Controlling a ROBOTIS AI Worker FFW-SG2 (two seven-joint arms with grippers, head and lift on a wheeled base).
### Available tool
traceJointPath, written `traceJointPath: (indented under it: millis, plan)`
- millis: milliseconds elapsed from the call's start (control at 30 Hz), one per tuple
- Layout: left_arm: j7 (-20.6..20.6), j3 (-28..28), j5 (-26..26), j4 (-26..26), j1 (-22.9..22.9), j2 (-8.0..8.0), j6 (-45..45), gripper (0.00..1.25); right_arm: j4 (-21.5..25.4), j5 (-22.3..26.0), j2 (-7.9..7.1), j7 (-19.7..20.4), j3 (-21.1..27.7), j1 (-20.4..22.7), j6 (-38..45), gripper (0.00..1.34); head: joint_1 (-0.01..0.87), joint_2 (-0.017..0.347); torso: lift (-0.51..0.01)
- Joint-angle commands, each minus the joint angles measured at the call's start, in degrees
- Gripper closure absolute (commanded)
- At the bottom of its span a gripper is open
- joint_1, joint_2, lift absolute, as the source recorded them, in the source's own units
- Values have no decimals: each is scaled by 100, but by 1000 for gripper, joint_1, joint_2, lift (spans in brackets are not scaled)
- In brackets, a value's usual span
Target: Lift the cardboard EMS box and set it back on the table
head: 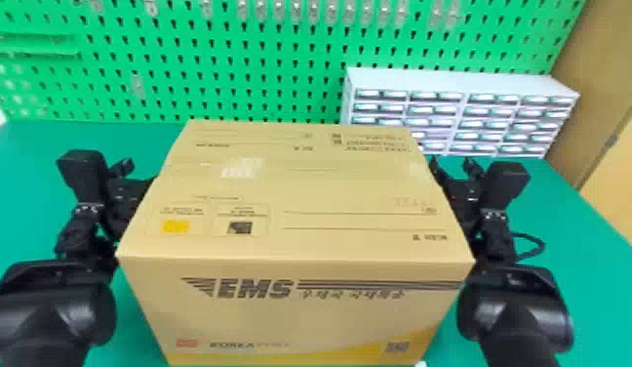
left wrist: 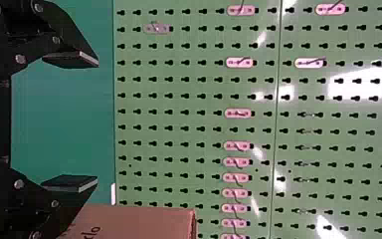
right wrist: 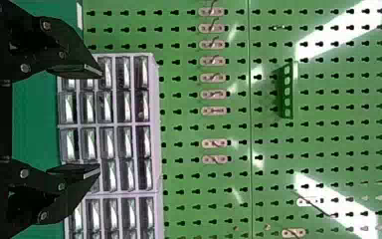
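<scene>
The cardboard EMS box (head: 300, 312) sits level, its printed front toward me, between my two arms; whether its underside touches the table cannot be told. Along its left side is my left gripper (head: 129, 193), partly hidden by the box, and along its right side my right gripper (head: 454, 190). In the left wrist view, the left gripper (left wrist: 97, 121) has its fingers wide apart with nothing between them, and the box (left wrist: 139, 221) lies beside the lower finger. The right wrist view has the right gripper (right wrist: 100, 122) with parted, unloaded fingers.
Behind the green table (head: 568, 234) rises a green pegboard (head: 261, 73) with small hooks. A white cabinet of small drawers (head: 456, 85) stands at the back right, beyond my right gripper. A black cable loops beside the right wrist.
</scene>
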State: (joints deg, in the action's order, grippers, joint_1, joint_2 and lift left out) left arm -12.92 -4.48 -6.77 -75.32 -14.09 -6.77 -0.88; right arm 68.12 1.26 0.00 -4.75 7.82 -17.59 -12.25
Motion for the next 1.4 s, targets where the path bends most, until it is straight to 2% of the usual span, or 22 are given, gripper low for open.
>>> traceJointPath:
  millis: [0,367,600,867,1367]
  plan:
    - [0,17,0,0,-14,0,0,420,0,-2,5,0,-17,-17,12,575,678,-17,-91]
    - [-9,53,18,-9,-76,0,0,420,53,68,5,0,-175,-78,100,575,678,-17,-91]
    - [-9,70,18,-35,-111,0,0,420,167,121,-61,0,-298,-140,223,576,678,-17,-91]
    - [-9,97,53,-150,-208,0,26,418,457,94,-114,0,-395,-219,513,578,678,-17,-91]
    - [-9,35,193,-572,-375,0,193,418,1222,-108,-79,0,-465,-298,1014,578,678,-17,-91]
